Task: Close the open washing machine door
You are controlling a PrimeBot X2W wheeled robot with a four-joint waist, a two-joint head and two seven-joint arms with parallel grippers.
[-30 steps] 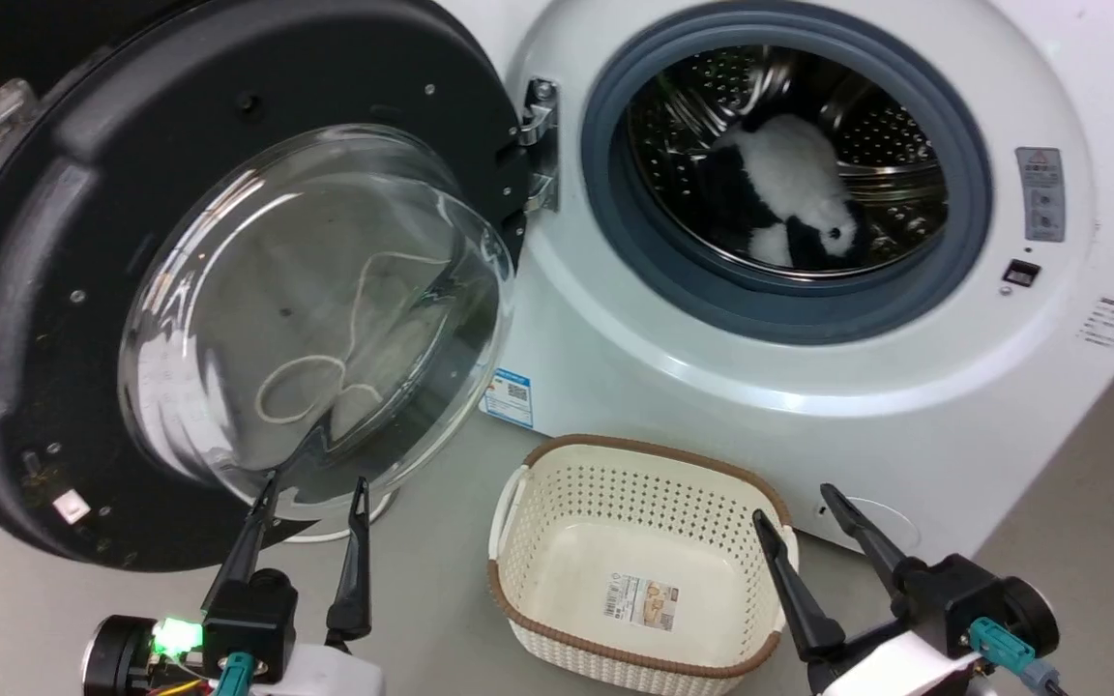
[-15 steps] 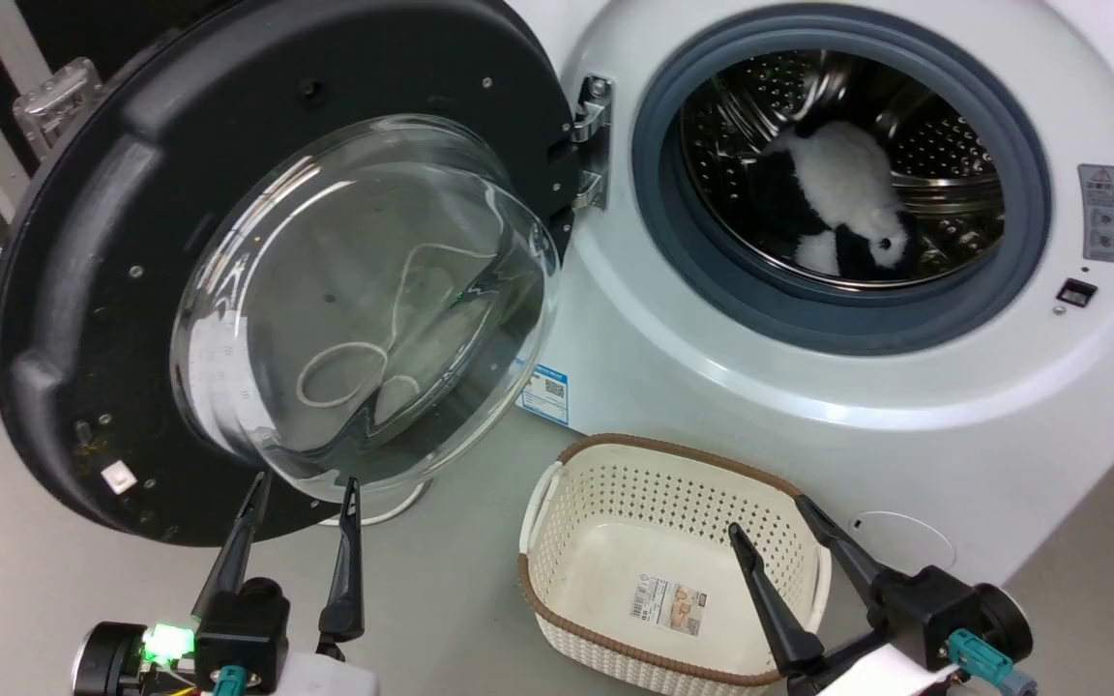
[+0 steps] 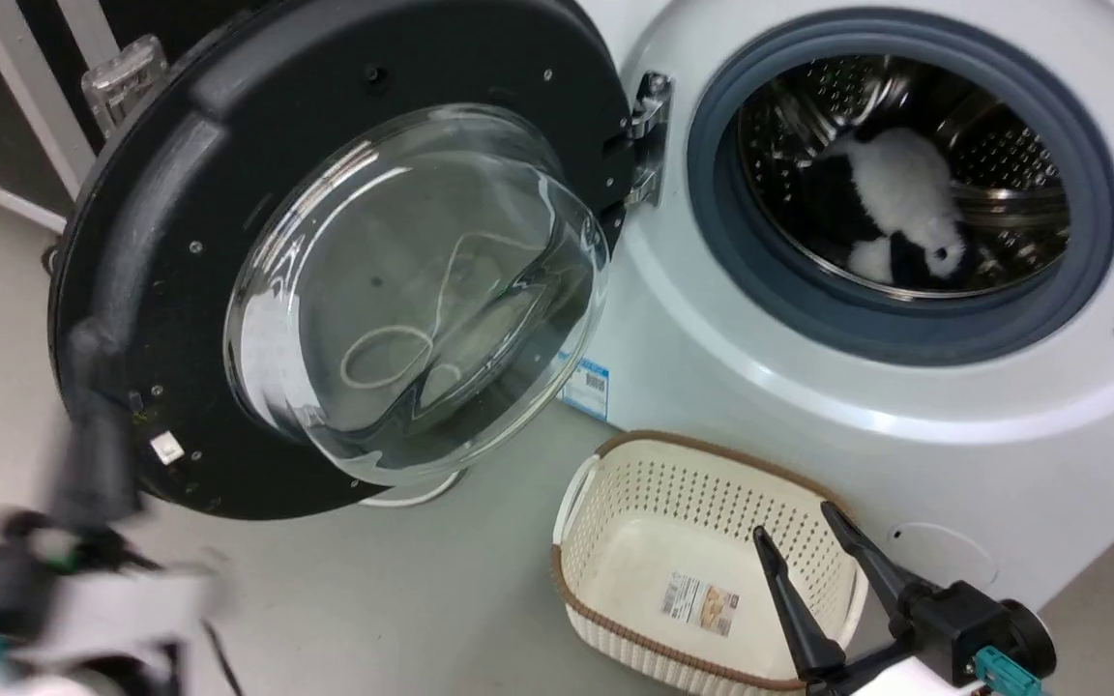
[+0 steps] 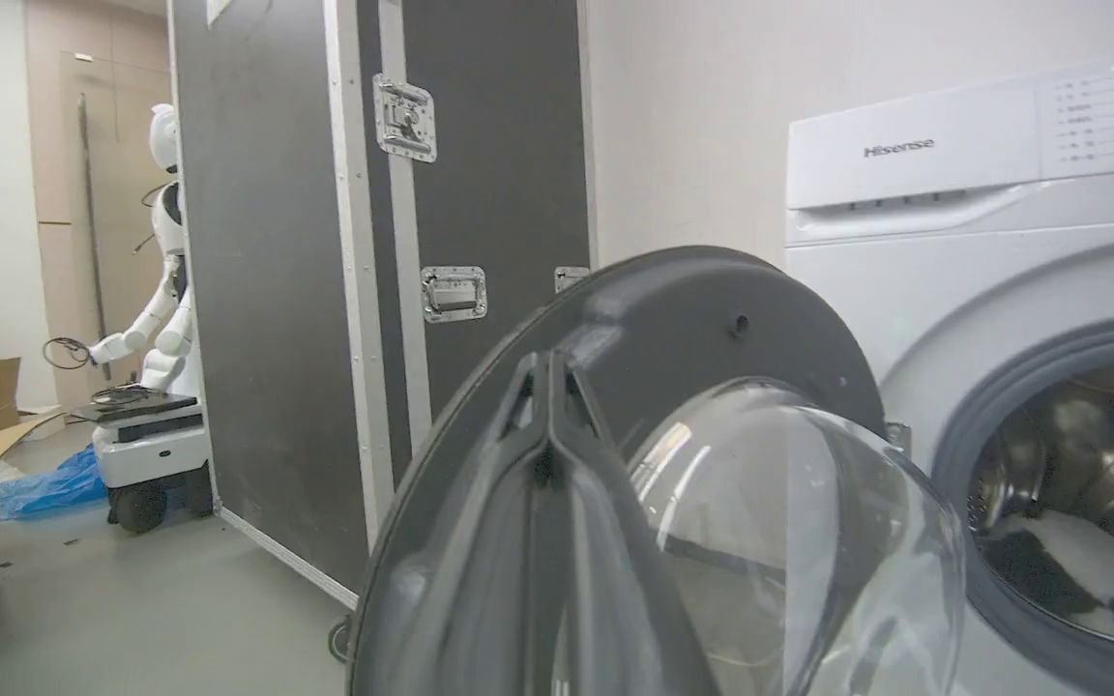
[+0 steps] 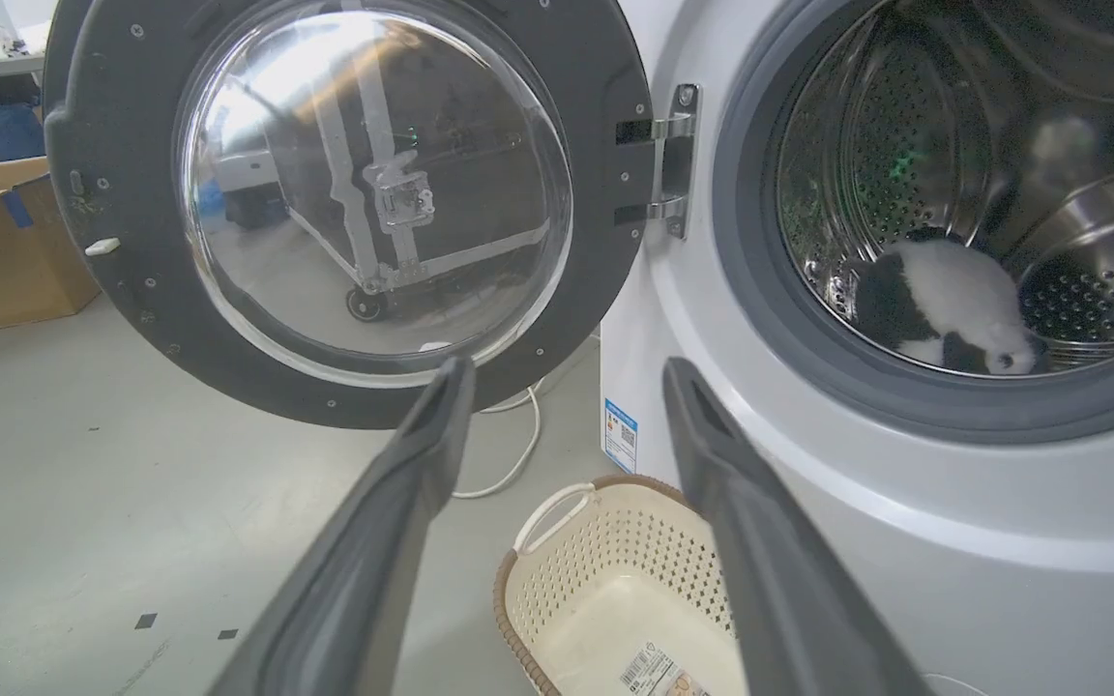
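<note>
The head camera has swung towards the robot's left over the last second, so the whole scene has slid across the head view; the washing machine door [image 3: 354, 261] itself hangs about as wide open as before, swung out on its metal hinge [image 3: 649, 135] to the left of the drum mouth. What has really moved is the left tool [image 3: 93, 416]: a second ago it sat under the glass bowl with its fingers apart; now it is a blur out by the door's far black rim, and the left wrist view shows its fingers [image 4: 509, 483] clenched tip to tip on nothing. Whether they touch the rim I cannot tell; it looks like the set-up for a push from the outer edge, with the closing not yet begun. The right tool [image 3: 818, 570] is released and empty, above the basket [image 3: 615, 464]. The door is a matte black ring dotted with small screws around a glossy, bulging clear bowl; behind it are a grey rubber ring [image 3: 712, 242], a perforated steel drum [image 3: 1002, 145] and a soft black-and-white plush toy [image 3: 895, 193]; the basket is cream perforated plastic with a brown woven rim, on the smooth grey floor [image 3: 373, 599].
</note>
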